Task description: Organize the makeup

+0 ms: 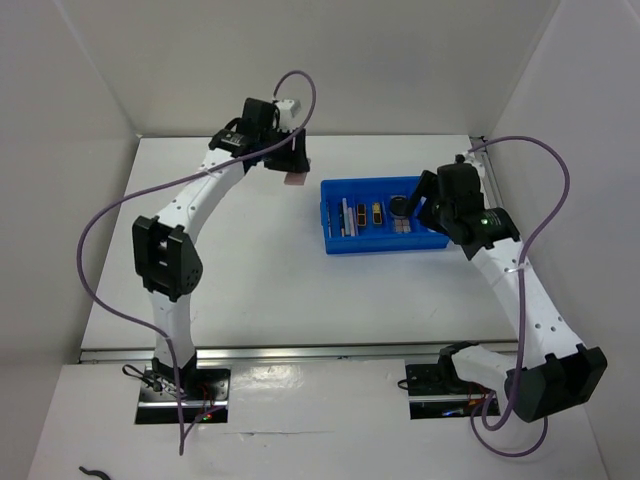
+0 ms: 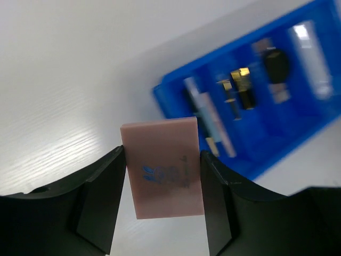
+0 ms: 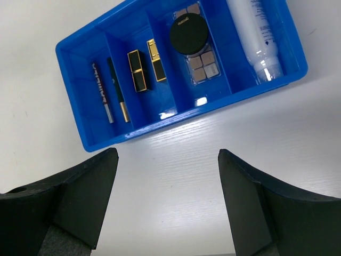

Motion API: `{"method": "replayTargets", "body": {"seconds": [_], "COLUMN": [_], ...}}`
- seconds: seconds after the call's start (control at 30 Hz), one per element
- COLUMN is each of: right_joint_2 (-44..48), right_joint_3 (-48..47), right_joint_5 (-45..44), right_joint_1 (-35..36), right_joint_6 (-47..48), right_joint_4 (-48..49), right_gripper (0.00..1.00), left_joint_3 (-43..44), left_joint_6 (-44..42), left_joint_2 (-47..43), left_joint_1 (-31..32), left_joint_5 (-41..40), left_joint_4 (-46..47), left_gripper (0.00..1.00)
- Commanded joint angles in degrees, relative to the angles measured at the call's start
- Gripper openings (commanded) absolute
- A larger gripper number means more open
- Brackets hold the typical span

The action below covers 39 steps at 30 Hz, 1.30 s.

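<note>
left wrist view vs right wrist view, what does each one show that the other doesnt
Only left wrist: the left hand shut on the pink pad, held clear of the blue tray. Only right wrist: the right hand, open and empty. Both: the tray holding the brownish palette under the round black compact, two black-and-gold items, thin pencils and white tube, sharp in right wrist, blurred in left wrist.

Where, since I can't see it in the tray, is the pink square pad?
The pink square pad is clamped in the left gripper, held just left of the blue tray's far-left corner in the top view.
</note>
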State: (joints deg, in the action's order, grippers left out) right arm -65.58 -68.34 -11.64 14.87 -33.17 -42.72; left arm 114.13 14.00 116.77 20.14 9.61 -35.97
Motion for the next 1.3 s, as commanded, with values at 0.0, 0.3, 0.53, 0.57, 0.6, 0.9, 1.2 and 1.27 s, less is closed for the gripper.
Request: {"method": "replayTargets", "body": {"seconds": [0.0, 0.3, 0.53, 0.57, 0.6, 0.9, 1.2, 1.27], "right_joint_2": [3.09, 9.15, 12.67, 13.37, 13.90, 15.66, 16.37, 16.36], "right_joint_3": [-2.06, -2.59, -1.45, -0.75, -0.14, 0.48, 0.48, 0.48], "right_joint_5": [-2.34, -6.11, -9.98, -9.37, -8.76, -10.50, -11.83, -11.83], "right_joint_1": [0.33, 0.33, 0.33, 0.33, 0.33, 0.33, 0.33, 0.33], "right_joint_6": [0.30, -1.90, -4.00, -4.01, -4.01, -6.12, -6.12, -6.12], "right_joint_4": [-0.96, -4.21, -5.44, -5.44, -5.44, -8.43, -8.96, -8.96], "right_gripper": [0.83, 0.83, 0.83, 0.83, 0.83, 0.82, 0.82, 0.82], "left_joint_3": [1.01, 10.32, 18.05, 21.72, 23.06, 26.85, 27.38, 27.38], "left_joint_6": [6.02, 18.24, 24.05, 24.06, 24.06, 28.01, 26.96, 27.48], "left_joint_2": [-2.25, 9.42, 18.39, 21.19, 22.52, 29.22, 32.02, 32.03], "left_joint_1": [4.37, 16.59, 21.16, 21.95, 21.96, 22.49, 22.49, 22.49], "left_joint_5": [12.62, 13.79, 7.29, 5.35, 2.12, -3.45, -6.09, -5.57], "left_joint_4": [3.87, 12.75, 17.95, 16.90, 16.02, 21.55, 23.48, 24.36], "left_gripper": [0.17, 0.15, 0.15, 0.15, 0.15, 0.17, 0.17, 0.17]}}
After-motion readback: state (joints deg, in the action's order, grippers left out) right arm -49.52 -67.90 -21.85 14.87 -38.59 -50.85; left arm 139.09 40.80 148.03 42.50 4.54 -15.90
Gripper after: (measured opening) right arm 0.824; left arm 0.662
